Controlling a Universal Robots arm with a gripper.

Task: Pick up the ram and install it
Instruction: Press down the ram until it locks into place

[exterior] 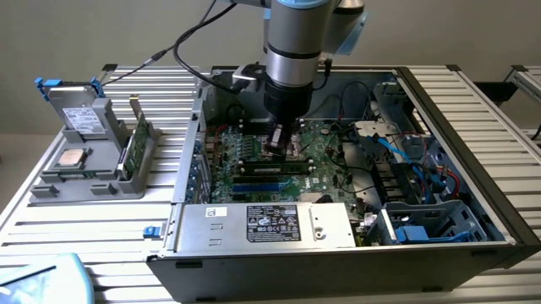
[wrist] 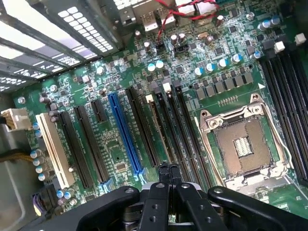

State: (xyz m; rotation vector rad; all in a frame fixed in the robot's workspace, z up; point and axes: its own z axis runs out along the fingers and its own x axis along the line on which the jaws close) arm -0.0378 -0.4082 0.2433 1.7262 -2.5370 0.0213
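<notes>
Closed jaws (wrist: 168,174) pressing on the ram (wrist: 156,126), seated edge-on in a motherboard (wrist: 115,91) slot directly beneath, apparently to push it home.

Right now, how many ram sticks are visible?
2: one ram upright in the holder at the exterior view's left, one ram in a slot under the gripper. More may be hidden.
</notes>
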